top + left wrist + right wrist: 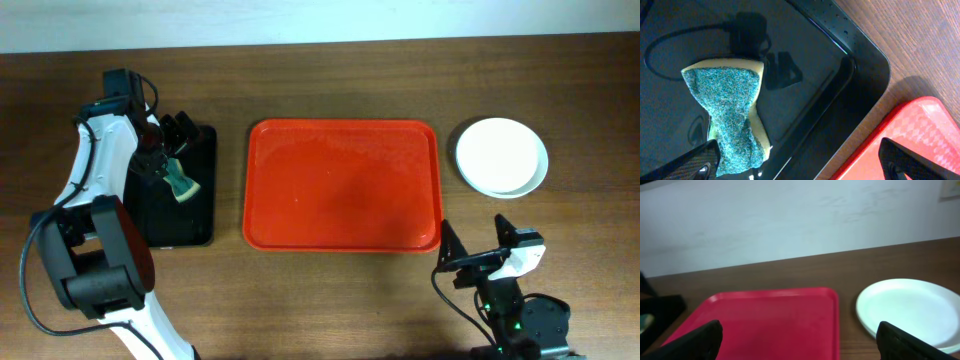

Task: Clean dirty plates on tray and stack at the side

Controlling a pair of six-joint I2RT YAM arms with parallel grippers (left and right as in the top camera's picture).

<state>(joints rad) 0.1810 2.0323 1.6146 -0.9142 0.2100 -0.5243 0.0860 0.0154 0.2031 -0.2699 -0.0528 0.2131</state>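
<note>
Glossy red tray (343, 185), round plates (502, 156)

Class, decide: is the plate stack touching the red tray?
Apart. The overhead view shows a strip of bare wooden table between the plate stack and the red tray.

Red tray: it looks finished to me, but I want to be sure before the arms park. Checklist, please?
1. No plates on the red tray: ok.
2. Plate stack standing on the table to the tray's right: ok.
3. All three plates in the stack: cannot tell; only the white top plate and a mint edge under it show.
4. That top plate free of smear: ok.
5. Sponge lying on the black tray: ok.
6. Left gripper and right gripper open, holding nothing: ok.
</note>
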